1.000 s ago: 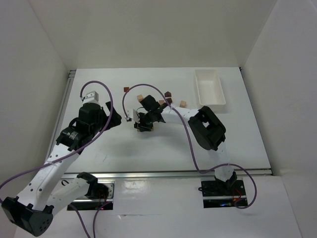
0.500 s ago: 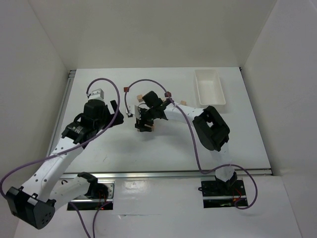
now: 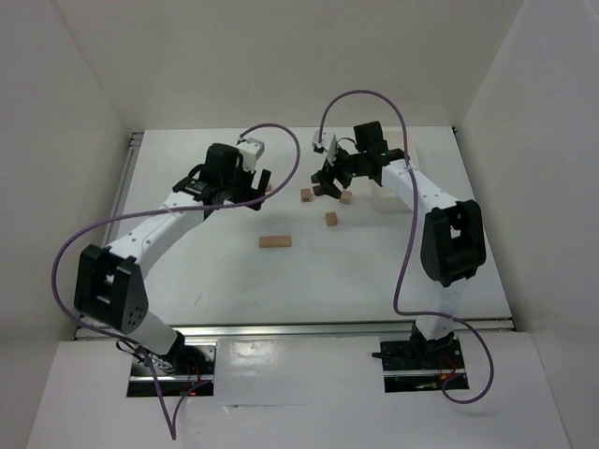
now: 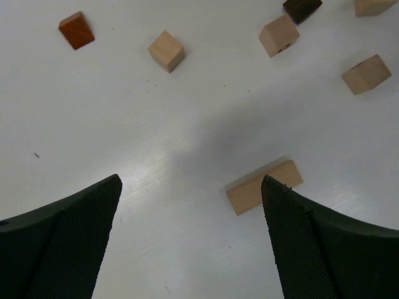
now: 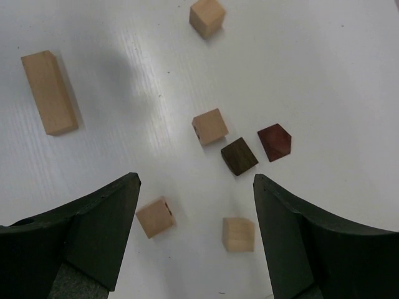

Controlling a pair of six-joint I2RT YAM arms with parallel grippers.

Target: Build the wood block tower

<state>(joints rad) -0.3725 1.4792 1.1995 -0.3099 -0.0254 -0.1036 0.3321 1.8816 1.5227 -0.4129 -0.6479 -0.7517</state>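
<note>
1. Left wrist view first: the left gripper (image 4: 190,187) is seen with its fingers spread wide and nothing held between them. The long beige block (image 4: 264,186) lies flat on the table, close by one fingertip.
2. Over to the right gripper (image 5: 196,187): its fingers are also parted and empty, and it is poised above loose pieces.
3. The wood blocks (image 5: 209,126) are scattered singly over the middle of the white table (image 3: 187,271), between the two grippers. Nothing is stacked yet.
4. Several pale beige cubes can be made out, plus a dark brown cube (image 5: 239,156) and a reddish-brown piece (image 5: 275,141) just beside it. All are crisp-edged and flat-faced.
5. The pieces are judged light, rigid and hardly fragile, but easily nudged aside or toppled. Each is best pinched across two parallel flat faces, and the long block across its narrow width at mid-length.
</note>
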